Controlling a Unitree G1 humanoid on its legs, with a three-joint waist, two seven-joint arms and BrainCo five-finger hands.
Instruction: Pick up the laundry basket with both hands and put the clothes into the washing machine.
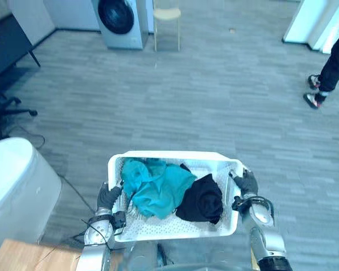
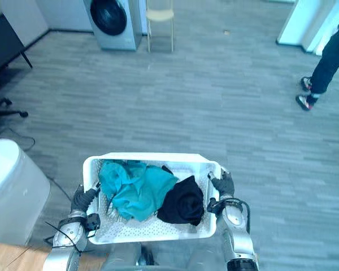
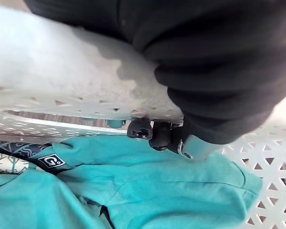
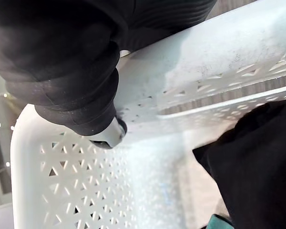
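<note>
Evidently, laundry basket (image 1: pixel 175 153) hangs gripped between robot hands (image 1: pixel 108 196) (image 1: pixel 247 183).

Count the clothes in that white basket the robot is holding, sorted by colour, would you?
Teal clothes: 1 bundle
Black clothes: 1 bundle
Total: 2 bundles in the laundry basket. I cannot tell whether either bundle hides more than one garment in its folds.
</note>
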